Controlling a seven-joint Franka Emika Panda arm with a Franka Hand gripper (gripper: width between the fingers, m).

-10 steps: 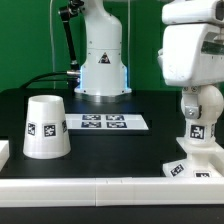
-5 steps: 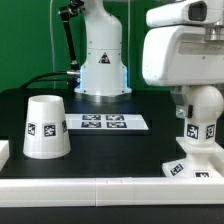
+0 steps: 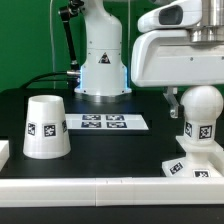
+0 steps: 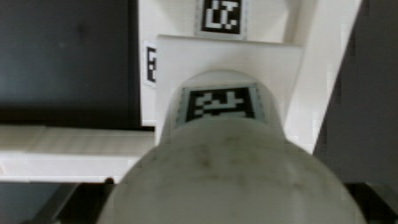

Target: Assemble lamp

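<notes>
- Three lamp parts sit on the black table (image 3: 100, 150), two of them joined nearest the exterior camera at about 4 o'clock: the bulb (image 3: 199, 120) stands upright on the flat square base (image 3: 193, 169).
- Round, the bulb's head shows a gripper finger beside it; tags mark its neck and the base's near edge.
- From the wrist view the bulb (image 4: 222, 150) fills the foreground with a tag on its side, and the base (image 4: 222, 55) lies beyond it beside a white rail.
- Up at 1 o'clock the gripper (image 3: 175, 50) housing hangs above the bulb and toward the exterior view's left; one finger is visible, and they are most likely closed on the bulb.
- Over at 8 o'clock the shade (image 3: 46, 126) rests mouth-down, well apart from the bulb.
- Farther back, near centre, the marker board (image 3: 104, 122) lies flat.
- Farthest, at 12 o'clock, stands the robot pedestal (image 3: 102, 55) before a green backdrop.
</notes>
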